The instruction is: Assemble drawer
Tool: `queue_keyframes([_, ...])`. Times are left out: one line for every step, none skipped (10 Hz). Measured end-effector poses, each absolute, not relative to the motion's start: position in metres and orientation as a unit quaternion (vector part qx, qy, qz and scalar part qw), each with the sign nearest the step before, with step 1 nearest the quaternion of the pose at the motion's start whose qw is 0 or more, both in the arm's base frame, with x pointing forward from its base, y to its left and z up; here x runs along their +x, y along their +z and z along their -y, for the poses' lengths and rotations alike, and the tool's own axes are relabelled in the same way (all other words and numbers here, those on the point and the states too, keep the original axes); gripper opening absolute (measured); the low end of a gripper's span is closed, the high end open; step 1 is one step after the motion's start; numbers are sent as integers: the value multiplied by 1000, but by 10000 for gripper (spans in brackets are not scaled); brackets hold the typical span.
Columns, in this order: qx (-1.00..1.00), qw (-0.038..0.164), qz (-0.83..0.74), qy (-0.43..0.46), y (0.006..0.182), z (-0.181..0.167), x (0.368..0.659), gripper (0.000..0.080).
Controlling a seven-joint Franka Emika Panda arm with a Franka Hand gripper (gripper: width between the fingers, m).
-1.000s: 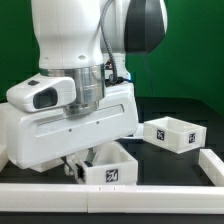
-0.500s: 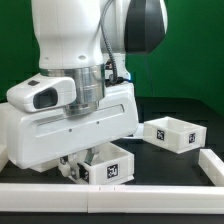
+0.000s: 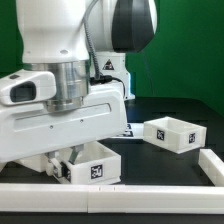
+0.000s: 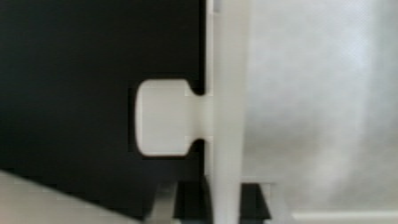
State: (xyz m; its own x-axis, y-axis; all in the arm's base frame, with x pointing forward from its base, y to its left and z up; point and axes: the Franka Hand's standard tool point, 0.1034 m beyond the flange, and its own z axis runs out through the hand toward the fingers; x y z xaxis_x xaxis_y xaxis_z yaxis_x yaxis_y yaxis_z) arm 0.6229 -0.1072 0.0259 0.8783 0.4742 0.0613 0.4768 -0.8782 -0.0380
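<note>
My gripper (image 3: 66, 166) is shut on the left wall of a small white open-top tray (image 3: 97, 165) with a black-and-white tag, low over the black table at the exterior view's left front. In the wrist view the tray's wall (image 4: 224, 90) runs between my dark fingertips (image 4: 187, 206), and its round knob (image 4: 166, 117) sticks out to one side. My gripper (image 4: 221, 206) clamps that wall. A second white tray (image 3: 176, 132) sits on the table at the exterior view's right. The large white housing (image 3: 112, 68) stands behind my arm, mostly hidden.
A low white rail (image 3: 120, 194) runs along the table's front, and another rail piece (image 3: 211, 164) lies at the exterior view's right. My bulky white arm (image 3: 60, 110) blocks the middle and left of the exterior view.
My arm has moved toward the exterior view's left, carrying the gripped tray with it. The second tray has not moved.
</note>
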Motion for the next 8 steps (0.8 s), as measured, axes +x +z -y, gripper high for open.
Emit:
queue_keyframes([-969, 24, 244, -27, 25, 112, 622, 36])
queue_keyframes([-969, 21, 245, -31, 24, 115, 623, 36])
queue_keyframes([-968, 21, 250, -31, 23, 117, 623, 36])
queue_keyframes([-966, 21, 256, -29, 21, 119, 621, 36])
queue_keyframes([-966, 21, 257, -29, 21, 118, 621, 36])
queue_keyframes([-966, 21, 257, -29, 21, 118, 621, 152])
queue_keyframes([-966, 21, 257, -29, 21, 118, 621, 330])
queue_keyframes([-966, 21, 257, -29, 21, 118, 621, 330])
